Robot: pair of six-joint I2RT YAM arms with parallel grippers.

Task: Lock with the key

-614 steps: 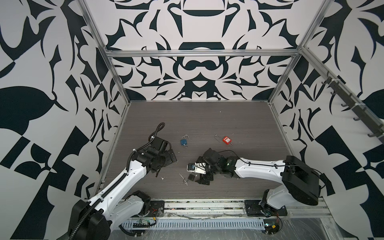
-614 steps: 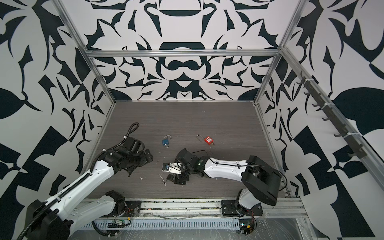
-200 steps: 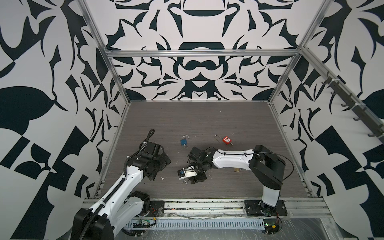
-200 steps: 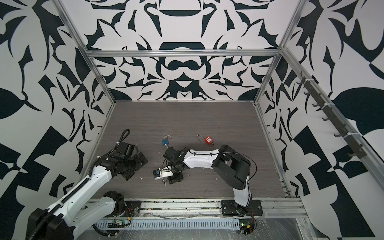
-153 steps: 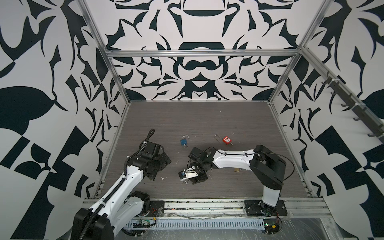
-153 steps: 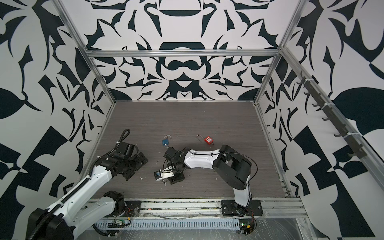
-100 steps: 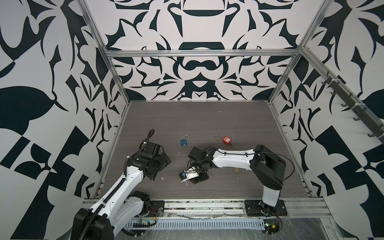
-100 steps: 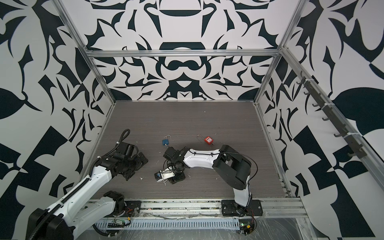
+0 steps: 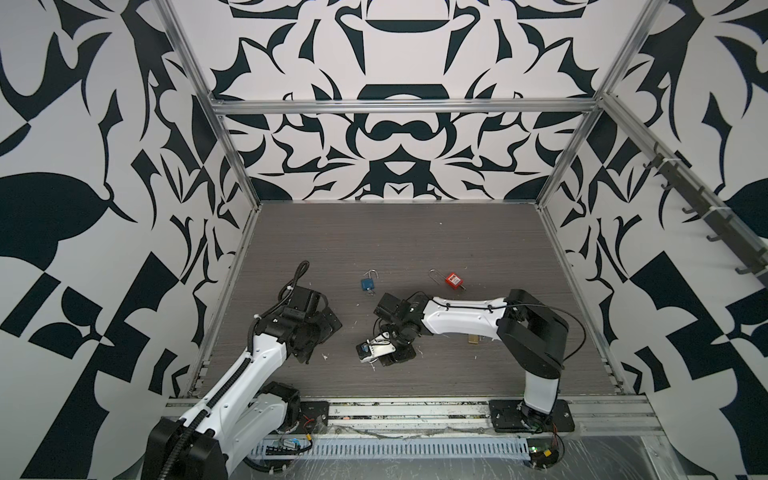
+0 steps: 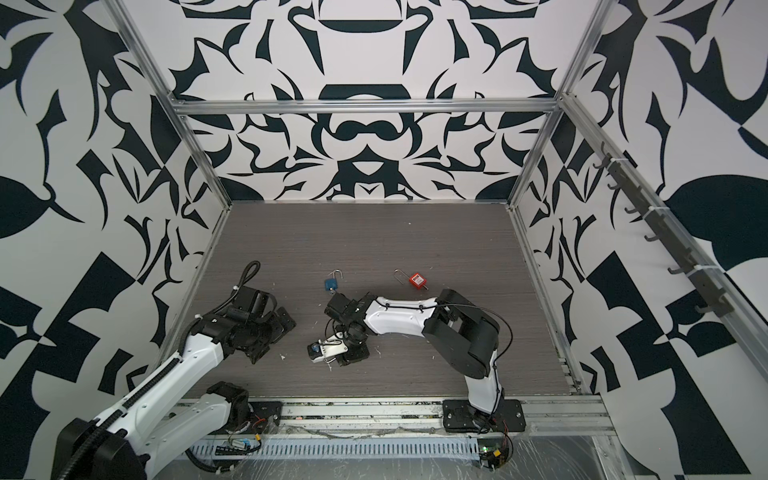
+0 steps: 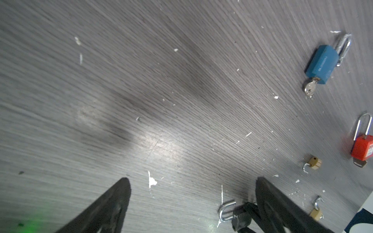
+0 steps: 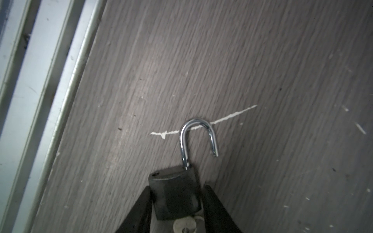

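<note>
A black padlock (image 12: 174, 194) with its silver shackle (image 12: 196, 137) swung open lies on the grey wood-grain floor near the front middle. A silver key (image 12: 185, 224) sticks out of its bottom end. My right gripper (image 12: 176, 186) reaches across to it, a finger against each side of the body. It hides the padlock's body in both top views (image 9: 380, 355) (image 10: 332, 353). My left gripper (image 11: 192, 181) hovers wide open to the left, nothing between its fingers (image 9: 322, 340). The black padlock (image 11: 241, 218) sits beside one left fingertip in the left wrist view.
Further back lie a blue padlock (image 9: 368, 284) with a key in it and a red padlock (image 9: 453, 279), both with open shackles. Two small brass padlocks (image 11: 313, 162) (image 11: 316, 212) lie to the right. The metal front rail (image 12: 40, 100) runs close by. White flecks dot the floor.
The right gripper's fingers have drawn in around the black padlock's body over the last second. The left arm has come down a little and stayed open.
</note>
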